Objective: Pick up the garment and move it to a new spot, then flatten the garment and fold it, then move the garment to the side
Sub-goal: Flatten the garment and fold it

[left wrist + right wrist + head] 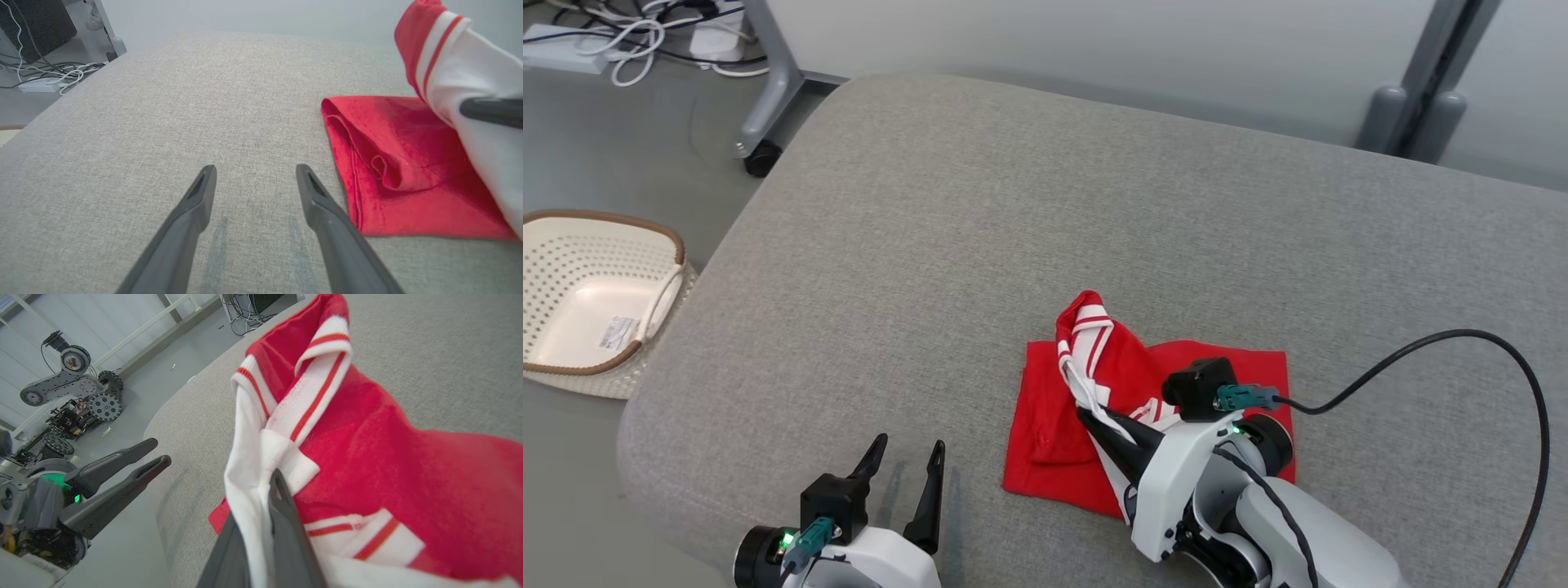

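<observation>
Garment [1054, 412]: red with white striped trim [310, 396]. It lies on the grey cushion [1013, 204], right of the middle and towards the near edge. The lower layer rests flat as a rough square, with a soft roll along its left side. The upper part is bunched and raised off that layer.

Right hand [1083, 412]: closed on the garment, its fingers pinching the white trim between them. We judge this grip is what holds the striped band up, and that it serves a fold or a lift of that part; which of the two we cannot tell.

Left hand [908, 445]: open and empty, fingers spread. It sits low over bare cushion to the left of the garment, near its left edge but apart from it. We judge it is placed to take the left side or corner once needed.

Edges:
- The garment's lower border lies close to the cushion's near edge, and the right arm reaches across that border.
- The cushion's left side rounds off to the floor [572, 490], where a pale basket [621, 216] stands.
- The cable [1462, 333] on the right arm loops over bare cushion to the right.

Open room: bare cushion stretches wide to the far side and to the left. We judge either direction suits flattening and a later move to the side, and that the near edge offers least margin.
</observation>
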Robot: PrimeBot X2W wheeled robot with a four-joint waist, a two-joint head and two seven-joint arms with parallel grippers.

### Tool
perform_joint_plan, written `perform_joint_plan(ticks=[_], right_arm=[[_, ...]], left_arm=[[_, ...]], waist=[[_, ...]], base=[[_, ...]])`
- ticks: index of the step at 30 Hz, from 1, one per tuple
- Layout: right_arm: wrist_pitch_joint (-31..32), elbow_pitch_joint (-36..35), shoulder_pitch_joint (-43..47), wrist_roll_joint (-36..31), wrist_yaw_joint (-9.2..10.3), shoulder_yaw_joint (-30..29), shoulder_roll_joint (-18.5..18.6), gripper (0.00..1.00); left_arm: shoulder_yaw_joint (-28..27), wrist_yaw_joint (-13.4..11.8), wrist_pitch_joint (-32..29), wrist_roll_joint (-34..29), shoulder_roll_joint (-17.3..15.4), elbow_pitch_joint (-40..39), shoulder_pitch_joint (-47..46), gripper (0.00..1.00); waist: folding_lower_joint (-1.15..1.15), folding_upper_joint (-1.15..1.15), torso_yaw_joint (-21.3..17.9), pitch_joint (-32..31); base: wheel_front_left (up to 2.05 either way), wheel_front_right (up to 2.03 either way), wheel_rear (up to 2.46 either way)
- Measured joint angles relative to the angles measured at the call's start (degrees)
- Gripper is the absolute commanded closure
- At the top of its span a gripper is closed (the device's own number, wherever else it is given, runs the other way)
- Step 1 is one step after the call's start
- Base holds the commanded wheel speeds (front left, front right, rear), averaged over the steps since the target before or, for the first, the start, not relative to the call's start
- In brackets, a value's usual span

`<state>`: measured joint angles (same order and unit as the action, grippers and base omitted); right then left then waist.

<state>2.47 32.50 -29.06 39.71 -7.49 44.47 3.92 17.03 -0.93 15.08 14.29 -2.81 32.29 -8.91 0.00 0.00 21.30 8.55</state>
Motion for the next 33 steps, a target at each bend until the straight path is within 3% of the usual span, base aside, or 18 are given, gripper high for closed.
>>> perform_joint_plan(ticks=[2, 3, 13, 19, 25, 29, 33], right_arm=[[-1.4, 2.0, -0.6, 0.0, 0.0, 0.2, -0.2, 0.26], [-2.7, 2.7, -0.9, 0.1, 0.0, 0.0, -0.4, 0.0], [-13.4, 7.9, -3.8, 1.4, 0.0, -4.0, -1.1, 0.0], [-17.2, 12.7, -3.2, -2.7, 0.0, -13.7, 0.1, 0.0], [-17.4, 11.4, 1.6, -6.6, 0.0, -19.0, 0.8, 0.0], [-17.4, 9.8, 3.9, -7.1, 0.0, -18.8, 0.6, 0.0], [-17.3, 6.4, 5.5, -6.1, 0.0, -14.6, 0.4, 0.0]], left_arm=[[0.0, -0.2, 0.0, 0.3, -0.1, -0.4, 0.0, 0.0], [0.0, -0.2, 0.0, 0.3, 0.0, -0.5, 0.0, 0.0], [-1.9, -0.6, 0.0, -0.4, 0.0, -1.9, 0.1, 0.0], [-4.5, -0.4, 0.0, -1.9, 0.0, -3.1, 0.1, 0.0], [-6.4, -0.4, 0.0, -2.4, 0.0, -3.9, 0.0, 0.0], [-7.0, -0.2, 0.0, -2.6, 0.0, -4.1, -0.1, 0.0], [-7.1, -0.1, 0.0, -2.6, 0.0, -4.2, -0.1, 0.0]], waist=[[0.0, 0.0, 1.0, 0.1], [0.0, 0.0, 1.2, 0.2], [0.0, 0.0, -2.3, -0.1], [0.0, 0.0, -7.3, -1.0], [0.0, 0.0, -11.5, -1.6], [0.0, 0.0, -12.9, -1.5], [0.0, 0.0, -13.7, -1.2]], base=[[0.0, 0.0, 0.0], [0.0, 0.0, 0.0], [0.0, 0.0, 0.0], [0.0, 0.0, 0.0], [0.0, 0.0, 0.0], [0.0, 0.0, 0.0], [0.0, 0.0, 0.0]])
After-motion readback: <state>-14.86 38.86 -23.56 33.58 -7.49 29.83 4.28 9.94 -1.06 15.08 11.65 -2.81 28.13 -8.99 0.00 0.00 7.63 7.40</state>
